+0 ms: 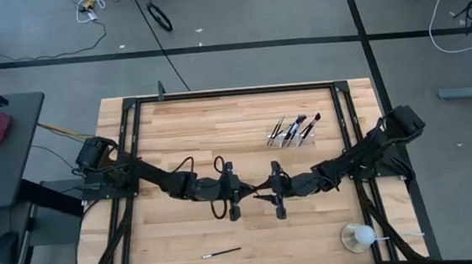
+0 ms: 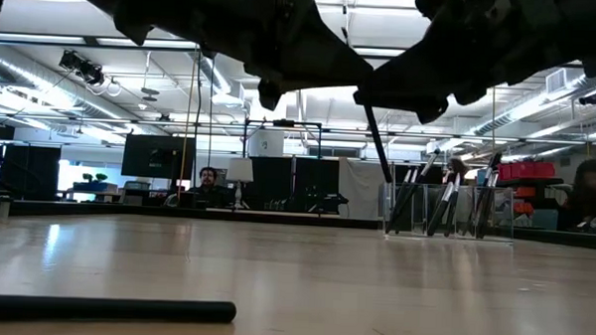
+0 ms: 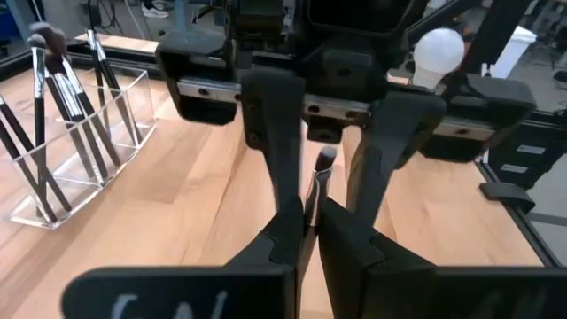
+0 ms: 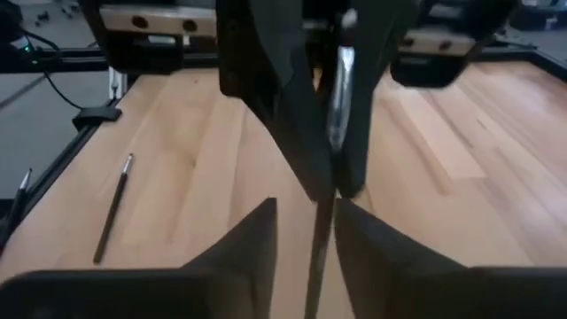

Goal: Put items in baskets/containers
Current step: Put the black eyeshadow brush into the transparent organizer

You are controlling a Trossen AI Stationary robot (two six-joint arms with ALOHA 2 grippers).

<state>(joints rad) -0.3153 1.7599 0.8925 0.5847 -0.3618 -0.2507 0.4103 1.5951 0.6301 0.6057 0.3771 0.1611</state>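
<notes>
You see two matte black jointed arms (image 1: 168,184) with looping black cables, ending in dark, flat tapered plastic fingers (image 3: 282,190).

The pale wooden plank tabletop (image 1: 177,128) carries a clear plastic tray (image 1: 293,131) of dark-handled makeup brushes, beyond the right jaws. One thin dark brush (image 1: 221,253) lies flat, nearer than the left jaws (alone). A round clear cup (image 1: 358,237) holding a white ball sits well outside the right jaws.
</notes>
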